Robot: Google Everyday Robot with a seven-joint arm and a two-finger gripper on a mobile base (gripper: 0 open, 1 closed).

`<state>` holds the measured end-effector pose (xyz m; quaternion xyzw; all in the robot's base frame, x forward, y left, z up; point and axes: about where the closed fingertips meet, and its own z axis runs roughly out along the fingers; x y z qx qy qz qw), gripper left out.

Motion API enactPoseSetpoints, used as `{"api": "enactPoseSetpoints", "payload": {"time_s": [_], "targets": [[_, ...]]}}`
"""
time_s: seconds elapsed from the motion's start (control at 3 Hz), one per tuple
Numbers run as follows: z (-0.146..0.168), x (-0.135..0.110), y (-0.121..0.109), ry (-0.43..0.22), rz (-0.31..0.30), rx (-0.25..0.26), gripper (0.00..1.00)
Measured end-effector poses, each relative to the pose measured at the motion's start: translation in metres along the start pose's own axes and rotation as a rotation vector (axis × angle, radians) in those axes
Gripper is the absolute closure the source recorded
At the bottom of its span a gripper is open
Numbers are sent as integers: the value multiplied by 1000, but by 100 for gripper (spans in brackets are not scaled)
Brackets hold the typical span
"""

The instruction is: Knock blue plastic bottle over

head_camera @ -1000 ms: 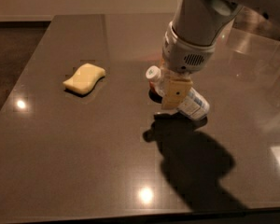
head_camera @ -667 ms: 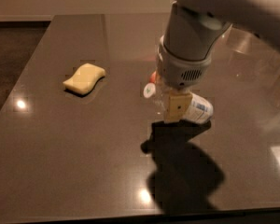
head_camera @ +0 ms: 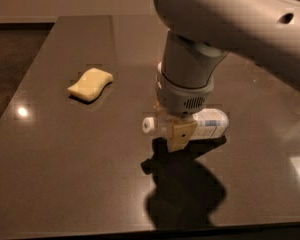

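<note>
Blue plastic bottle point(head_camera: 212, 124) lies flat on its side on the dark bench point(head_camera: 80, 174), right of centre. Its long axis runs left-right across the view, white cap pointing left, label end sticking out to the right. Claw point(head_camera: 179, 136) hangs straight down from the grey wrist point(head_camera: 186, 84), in front of the bottle's neck-to-middle stretch. Its yellowish lower end is down near the bench on the near side, touching or just beside the bottle, can't tell which. Claw apart. Bottle not upright, so the knock looks done. The likely next move is lifting straight up and clear, with no further sideways push. Yellow sponge point(head_camera: 90, 84) sits well apart to the left.
</note>
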<state>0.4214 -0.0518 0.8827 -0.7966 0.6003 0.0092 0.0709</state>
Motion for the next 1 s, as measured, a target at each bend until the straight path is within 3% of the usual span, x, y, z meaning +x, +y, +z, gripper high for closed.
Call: {"api": "enactPoseSetpoints", "payload": {"time_s": [0.33,0.67,1.0], "targets": [[15,-11,5,-41,-3,-30,0],[22,-15,7,-90,19,-41,0],[22,-15,7,-90,19,-41,0]]}}
